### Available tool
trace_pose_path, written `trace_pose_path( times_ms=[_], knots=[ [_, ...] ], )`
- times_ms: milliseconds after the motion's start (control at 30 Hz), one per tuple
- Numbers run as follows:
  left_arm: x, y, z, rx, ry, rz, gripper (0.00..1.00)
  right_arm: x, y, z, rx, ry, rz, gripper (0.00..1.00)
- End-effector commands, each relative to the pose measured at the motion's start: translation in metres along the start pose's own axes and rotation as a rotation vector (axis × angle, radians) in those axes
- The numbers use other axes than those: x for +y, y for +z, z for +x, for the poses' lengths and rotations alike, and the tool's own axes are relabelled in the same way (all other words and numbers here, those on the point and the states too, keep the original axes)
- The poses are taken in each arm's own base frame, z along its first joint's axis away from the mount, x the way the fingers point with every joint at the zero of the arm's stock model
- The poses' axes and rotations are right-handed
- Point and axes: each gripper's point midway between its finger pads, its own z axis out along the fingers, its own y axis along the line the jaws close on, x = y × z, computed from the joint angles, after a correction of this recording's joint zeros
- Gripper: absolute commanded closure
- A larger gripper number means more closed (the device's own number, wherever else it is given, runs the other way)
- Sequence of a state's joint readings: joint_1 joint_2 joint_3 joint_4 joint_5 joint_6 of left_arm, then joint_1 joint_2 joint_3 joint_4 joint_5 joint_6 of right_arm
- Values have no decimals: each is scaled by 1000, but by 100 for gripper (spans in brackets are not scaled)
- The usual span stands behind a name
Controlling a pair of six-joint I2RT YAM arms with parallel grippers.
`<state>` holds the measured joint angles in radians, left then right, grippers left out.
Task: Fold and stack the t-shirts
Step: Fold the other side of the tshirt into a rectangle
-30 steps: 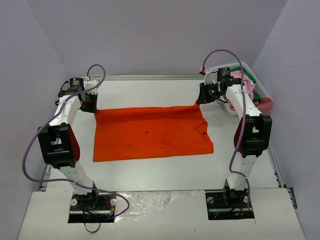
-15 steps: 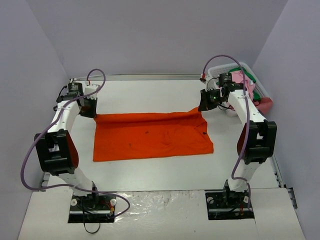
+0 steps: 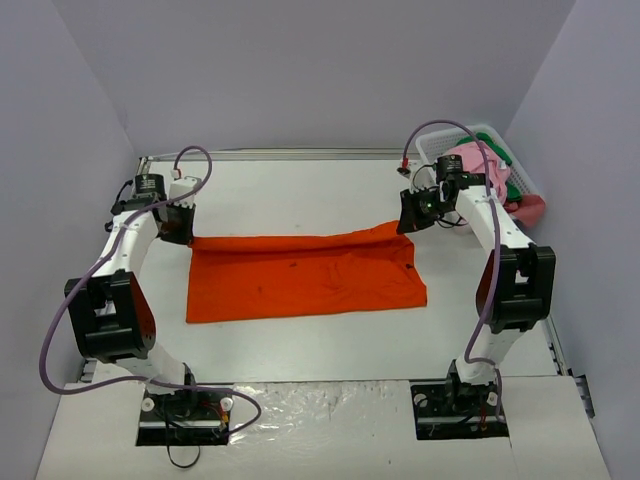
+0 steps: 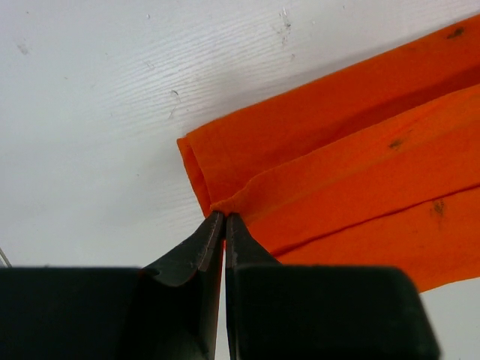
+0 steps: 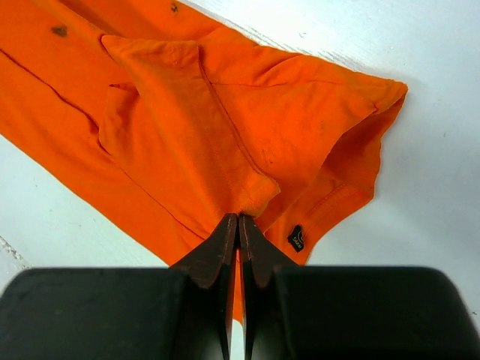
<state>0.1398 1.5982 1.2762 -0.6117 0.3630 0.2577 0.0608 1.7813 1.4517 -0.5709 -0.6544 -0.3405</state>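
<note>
Orange t-shirt [image 3: 305, 280] lying mid-tabletop [image 3: 300, 190] now spans less depth: left gripper [image 4: 224, 217] and right gripper [image 5: 238, 219], both clenched on its far corners, have drawn that edge nearward, beginning the fold

The left arm [image 3: 128, 240] and right arm [image 3: 497, 225] were white-shelled, each with a chunky black elbow housing [image 3: 108, 318]. A purple cable [image 3: 445, 123] looped along each arm; the right one ended in a red connector [image 3: 404, 168]. The left gripper [image 4: 224, 216] and right gripper [image 5: 238, 217] had dark, tapering fingers [image 4: 196, 251] on squared black blocks.
</note>
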Motion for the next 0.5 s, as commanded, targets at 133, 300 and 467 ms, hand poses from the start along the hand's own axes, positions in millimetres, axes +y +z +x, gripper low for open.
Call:
trace_pose_path(
  times_ms=[133, 300, 467],
  knots=[
    [-2, -20, -2, -53, 36, -14, 98, 18, -14, 9, 13, -35, -10, 100],
    [-3, -25, 1, -56, 45, -25, 97, 21, -19, 13, 15, -41, -9, 100],
    [-2, -29, 2, -56, 52, -37, 98, 24, -21, 20, 31, -51, -8, 100]
  ],
)
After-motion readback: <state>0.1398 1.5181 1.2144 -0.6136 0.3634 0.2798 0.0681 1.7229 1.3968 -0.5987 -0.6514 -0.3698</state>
